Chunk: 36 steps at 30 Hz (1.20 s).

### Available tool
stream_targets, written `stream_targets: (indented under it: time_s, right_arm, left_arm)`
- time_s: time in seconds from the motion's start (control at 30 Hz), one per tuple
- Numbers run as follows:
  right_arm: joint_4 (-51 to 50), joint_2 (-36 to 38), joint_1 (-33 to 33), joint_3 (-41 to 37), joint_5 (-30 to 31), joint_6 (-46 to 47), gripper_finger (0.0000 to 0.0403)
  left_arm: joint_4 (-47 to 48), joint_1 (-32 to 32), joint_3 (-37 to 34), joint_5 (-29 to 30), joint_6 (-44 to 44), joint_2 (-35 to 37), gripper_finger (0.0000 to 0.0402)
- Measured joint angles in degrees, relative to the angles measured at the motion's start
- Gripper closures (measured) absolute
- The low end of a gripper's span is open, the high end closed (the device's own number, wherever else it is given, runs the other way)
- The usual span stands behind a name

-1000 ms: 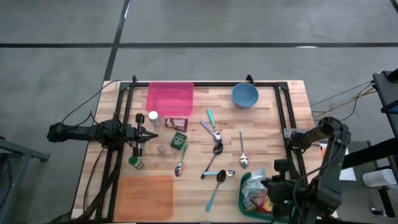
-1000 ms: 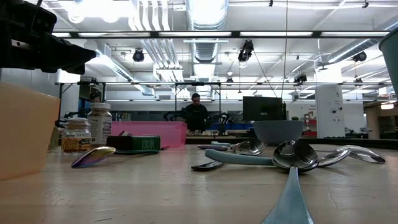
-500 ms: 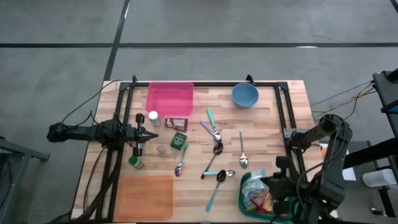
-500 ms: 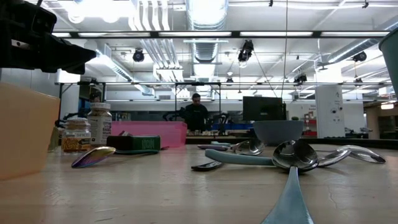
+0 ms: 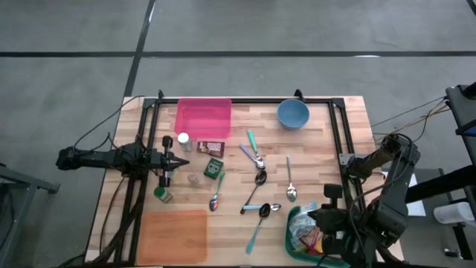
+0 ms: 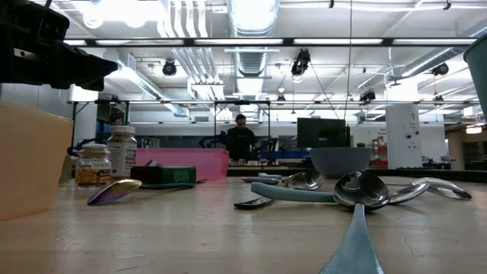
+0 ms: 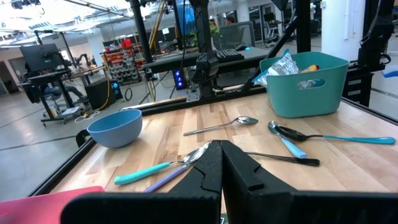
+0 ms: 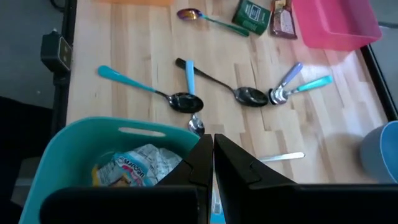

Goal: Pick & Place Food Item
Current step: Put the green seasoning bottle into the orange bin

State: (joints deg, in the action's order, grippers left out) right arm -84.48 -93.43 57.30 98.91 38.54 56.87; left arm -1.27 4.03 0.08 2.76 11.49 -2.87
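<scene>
Right gripper (image 8: pixel 211 163), clenched and empty, has crept further over the teal bin (image 5: pixel 291 240) of snack packets; left gripper (image 7: pixel 219 163) clenched, parked. Pick approach starting.

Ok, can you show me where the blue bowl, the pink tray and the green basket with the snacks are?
blue bowl (image 5: pixel 293 114), high view, on the middle of its inside.
pink tray (image 5: pixel 203 117), high view, on its bare floor.
green basket (image 7: pixel 305 87), left wrist view, on its front wall.
</scene>
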Motion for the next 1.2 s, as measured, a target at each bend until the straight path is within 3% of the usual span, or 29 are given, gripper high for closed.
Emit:
stream_targets:
  time_s: [0.33,0.8,1.03,1.2]
  right_arm:
    - [0.8,-0.2,-0.1,-0.9,-1.5,2.0,0.0386]
    - [0.9,0.1,-0.3,-2.2,-1.2,1.4,0.0214]
    - [1.9,0.0,-1.4,-4.1,0.4,0.7,0.0192]
    - [6.3,0.3,-4.1,-5.9,-0.7,-6.0,0.0192]
  left_arm:
    - [0.0,0.0,0.0,0.0,0.0,0.0,0.0401]
    - [0.0,0.0,0.0,0.0,0.0,0.0,0.0401]
    - [0.0,0.0,0.0,0.0,0.0,0.0,0.0401]
    - [0.0,0.0,0.0,0.0,0.0,0.0,0.0401]
